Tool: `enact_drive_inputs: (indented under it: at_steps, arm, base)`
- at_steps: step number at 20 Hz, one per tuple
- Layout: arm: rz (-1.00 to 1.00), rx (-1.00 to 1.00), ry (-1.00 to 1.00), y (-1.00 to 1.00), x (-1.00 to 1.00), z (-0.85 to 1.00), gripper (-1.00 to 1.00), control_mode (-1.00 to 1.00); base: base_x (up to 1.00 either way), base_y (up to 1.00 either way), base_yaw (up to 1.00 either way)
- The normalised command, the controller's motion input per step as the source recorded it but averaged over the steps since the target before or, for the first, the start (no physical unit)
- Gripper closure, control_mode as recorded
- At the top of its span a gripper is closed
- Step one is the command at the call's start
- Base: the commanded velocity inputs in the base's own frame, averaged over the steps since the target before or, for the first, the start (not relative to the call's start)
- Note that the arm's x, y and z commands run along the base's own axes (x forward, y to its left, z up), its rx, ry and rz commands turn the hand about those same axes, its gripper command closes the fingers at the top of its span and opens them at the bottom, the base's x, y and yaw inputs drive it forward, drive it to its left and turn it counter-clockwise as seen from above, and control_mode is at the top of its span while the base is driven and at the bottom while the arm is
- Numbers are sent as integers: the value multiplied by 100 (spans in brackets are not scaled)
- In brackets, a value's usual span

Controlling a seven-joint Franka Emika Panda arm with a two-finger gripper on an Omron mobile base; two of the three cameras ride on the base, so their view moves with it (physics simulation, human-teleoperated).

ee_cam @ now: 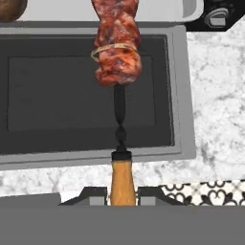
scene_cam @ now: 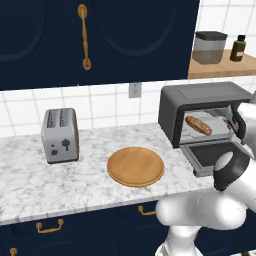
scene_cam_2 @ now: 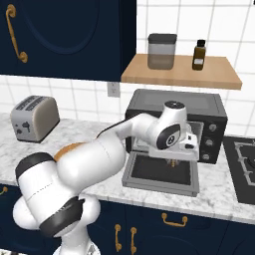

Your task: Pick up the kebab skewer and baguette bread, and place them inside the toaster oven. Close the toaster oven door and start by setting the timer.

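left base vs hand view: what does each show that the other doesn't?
Left base: the silver toaster, the round wooden board, and the full length of the baguette bread lying inside the toaster oven.

Hand view: the kebab skewer, its wooden handle between the gripper fingers, meat end toward the oven.

Both: the toaster oven door folded down flat, and the marble counter.

arm (scene_cam_2: 99,154) — glossy white rounded links | joints — dark bands | wrist cap — dark disc, white rim
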Motion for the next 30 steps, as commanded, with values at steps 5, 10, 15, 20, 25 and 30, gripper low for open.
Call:
enact_drive_inputs:
  at_steps: [5,10,15,20,25,30]
  arm:
    - [22,-4,-9,-15,36,-15,100,-100]
    - [16,-1,-3,-2,49,-11,100,-100]
    - [5,0,10,-15,53,-1,100,-100]
    - [4,0,11,-15,36,-1,100,-100]
    - [5,0,3,-6,30,-1,100,-100]
    - [4,1,0,0,11,-12,100,-100]
  base:
    - [0,0,0]
    - [0,0,0]
    - [0,0,0]
    - [0,0,0]
    - [0,0,0]
    - [0,0,0]
